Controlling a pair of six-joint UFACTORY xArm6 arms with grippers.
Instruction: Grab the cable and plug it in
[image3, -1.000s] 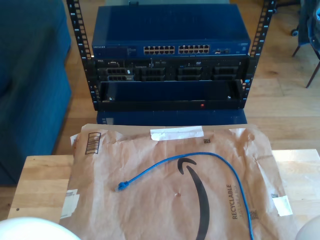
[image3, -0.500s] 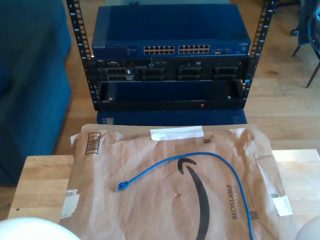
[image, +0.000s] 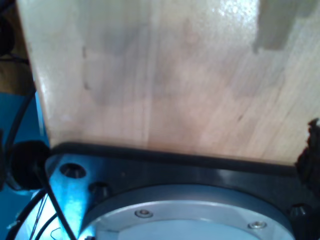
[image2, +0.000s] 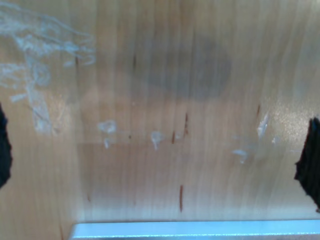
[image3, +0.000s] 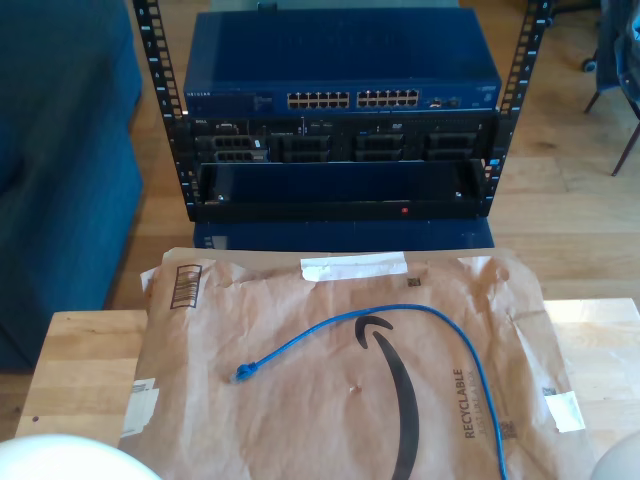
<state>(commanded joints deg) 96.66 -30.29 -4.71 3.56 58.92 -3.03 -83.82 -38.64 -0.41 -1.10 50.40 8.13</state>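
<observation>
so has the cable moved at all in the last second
No. The cable lies the same on the paper mailer; its plug is in the same spot left of the black arrow print.

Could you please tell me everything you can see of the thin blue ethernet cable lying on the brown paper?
The thin bright blue ethernet cable lies loose on the creased brown paper mailer. Its blue-booted plug end rests toward the exterior view's left. From there the cable arcs up over the printed black curve, bends, and runs down off the picture's lower edge toward the exterior view's right. Nothing holds it; it is not plugged in.
</observation>
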